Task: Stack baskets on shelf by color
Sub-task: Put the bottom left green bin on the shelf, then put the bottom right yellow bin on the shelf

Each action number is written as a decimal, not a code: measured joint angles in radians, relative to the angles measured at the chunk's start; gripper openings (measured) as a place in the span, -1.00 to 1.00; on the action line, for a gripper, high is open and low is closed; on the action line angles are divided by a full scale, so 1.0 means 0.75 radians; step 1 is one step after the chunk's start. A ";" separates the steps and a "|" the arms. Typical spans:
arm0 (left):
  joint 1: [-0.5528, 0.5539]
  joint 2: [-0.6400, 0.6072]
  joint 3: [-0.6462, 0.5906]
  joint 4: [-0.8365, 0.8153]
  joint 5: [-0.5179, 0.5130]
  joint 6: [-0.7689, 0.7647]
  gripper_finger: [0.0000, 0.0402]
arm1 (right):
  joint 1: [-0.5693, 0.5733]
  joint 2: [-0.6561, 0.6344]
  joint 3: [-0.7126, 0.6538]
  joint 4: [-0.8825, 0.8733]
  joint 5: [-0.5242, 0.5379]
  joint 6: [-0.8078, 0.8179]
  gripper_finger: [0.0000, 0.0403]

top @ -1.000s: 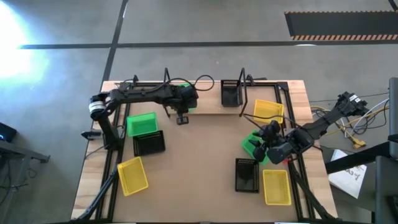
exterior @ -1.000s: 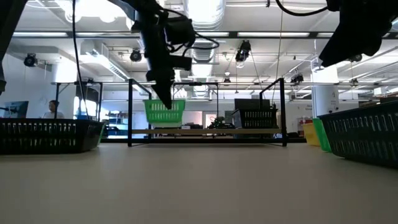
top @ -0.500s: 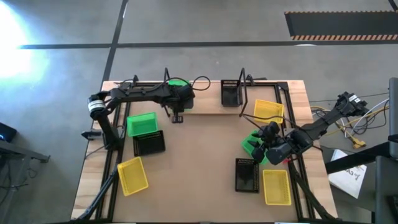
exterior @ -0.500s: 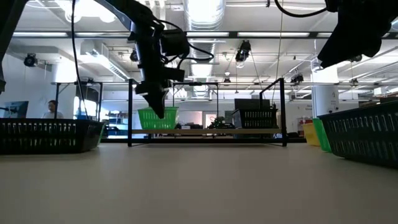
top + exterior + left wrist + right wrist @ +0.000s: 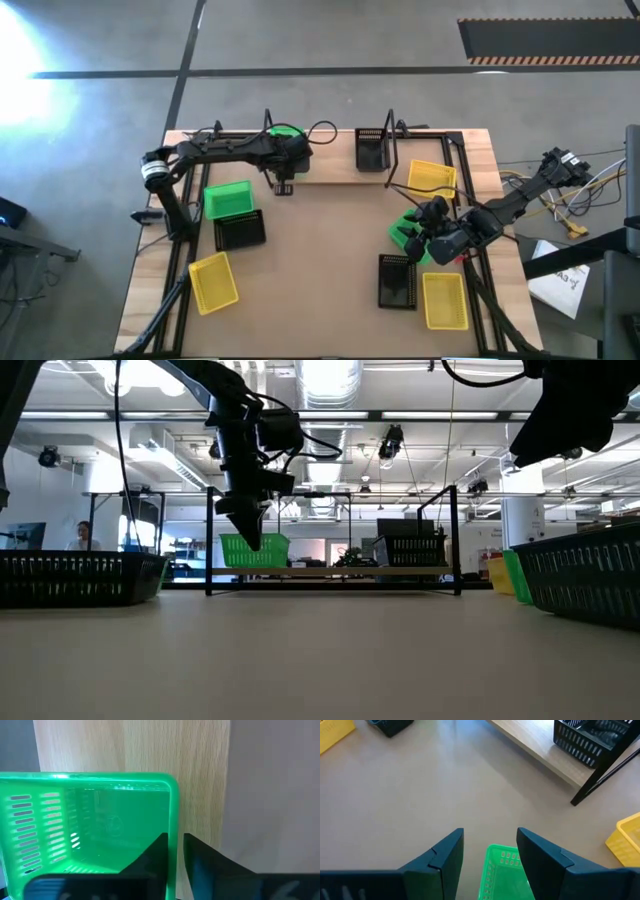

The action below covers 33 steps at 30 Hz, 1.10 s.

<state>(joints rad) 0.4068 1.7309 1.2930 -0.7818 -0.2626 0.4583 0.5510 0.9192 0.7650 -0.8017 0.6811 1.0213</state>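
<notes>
Right now the step in hand looks like the setting-down of a green basket (image 5: 285, 135) on the shelf (image 5: 330, 165): the left hand (image 5: 175, 851) is just opening on that basket's side wall, one finger inside and one outside, and the basket sits at the shelf's left end, close to the wire upright there. The low view shows its base level with the board, though whether it bears fully on the wood I cannot tell. As I judge it, the next move calls for the fingers to part further and the hand to lift straight up off the wall without dragging the basket. A black basket (image 5: 371, 150) stands on the shelf toward its right upright. The right hand (image 5: 487, 845) hangs part open above another green basket (image 5: 504, 872) on the bench, in front of the shelf's right end, gripping nothing; it seems poised to take that one. The left wrist view alone shows the fingers astride the wall, which the overhead view hides beneath the arm. The overhead view alone shows the spread of baskets waiting in front of the shelf: a green basket beside a black one to the left, yellow ones to left and right.
</notes>
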 joint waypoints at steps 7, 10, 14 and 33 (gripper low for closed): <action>-0.001 -0.037 0.000 0.000 0.000 -0.010 -0.53 | 0.000 0.000 0.000 0.000 0.000 0.000 -0.13; -0.012 -0.076 0.013 -0.011 0.000 -0.021 -0.47 | 0.000 0.000 0.000 0.000 0.000 0.000 -0.13; -0.026 -0.146 0.059 -0.016 0.000 -0.141 -0.43 | 0.000 -0.001 0.000 -0.001 -0.012 0.000 -0.13; -0.597 -0.342 0.100 0.438 0.225 -0.884 -0.42 | 0.004 -0.002 0.020 0.017 -0.701 -0.201 -0.13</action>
<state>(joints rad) -0.0413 1.4747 1.3678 -0.4535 -0.0936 -0.2050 0.5537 0.9176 0.7799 -0.7892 0.1555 0.8704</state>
